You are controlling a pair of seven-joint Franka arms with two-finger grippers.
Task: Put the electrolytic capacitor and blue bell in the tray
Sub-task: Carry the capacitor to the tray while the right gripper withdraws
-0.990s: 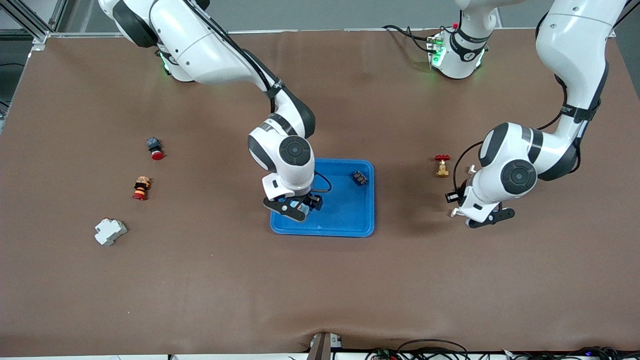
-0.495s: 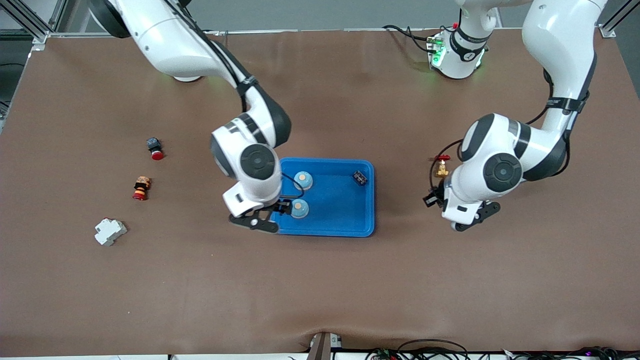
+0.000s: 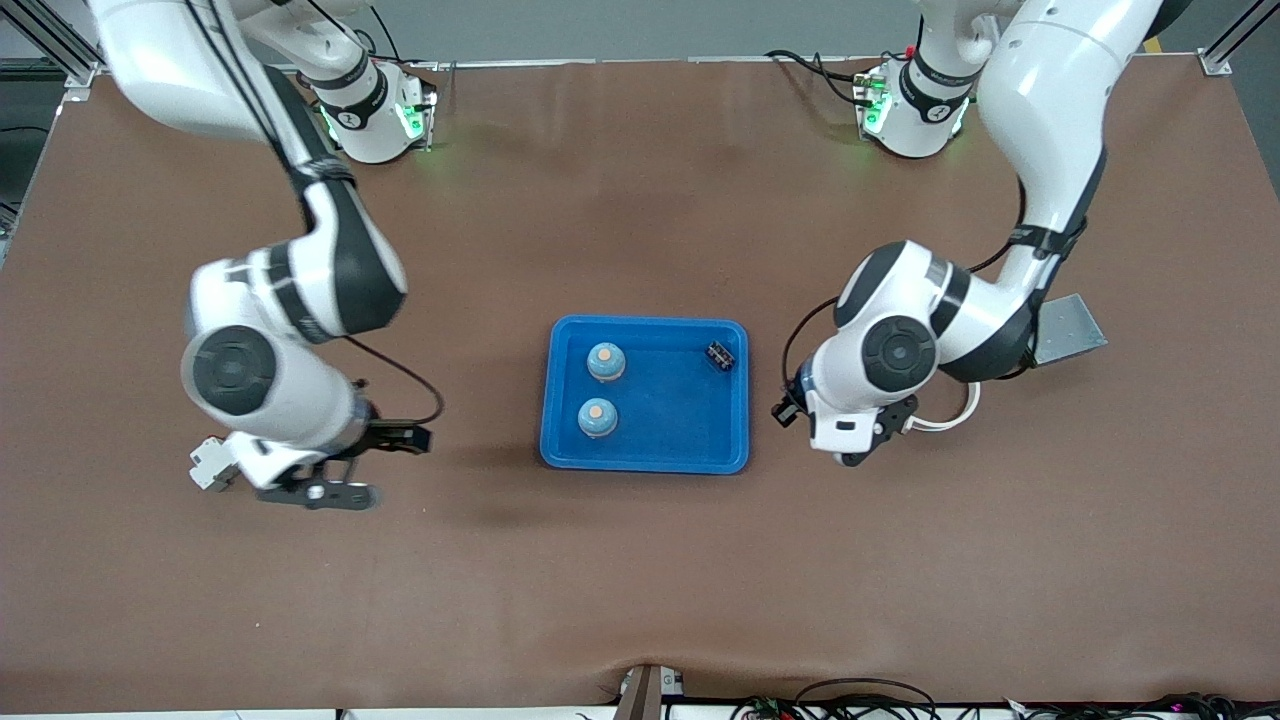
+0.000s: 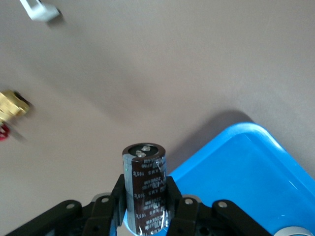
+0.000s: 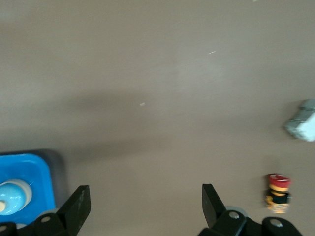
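Across the whole front view it's just the brown table [image 3: 640, 600], with the tray [image 3: 680, 425] dead centre of the frame. Two blue bells [image 3: 606, 361] [image 3: 597, 417] already sit inside it, plus a small dark part [image 3: 720, 355] up in a top corner.

The left gripper [image 4: 145, 209] is clamped on the electrolytic capacitor [image 4: 145, 172], holding it upright over bare table just outside the tray's rim on the left arm's end.

The right gripper [image 5: 142, 206] hangs wide and empty in the lower part of the frame, over the table near a white block [image 3: 207, 462], on the move.

My take: slide the capacitor over the rim first, aim for the open floor away from the bells, go low, then let go so it doesn't tip and roll.
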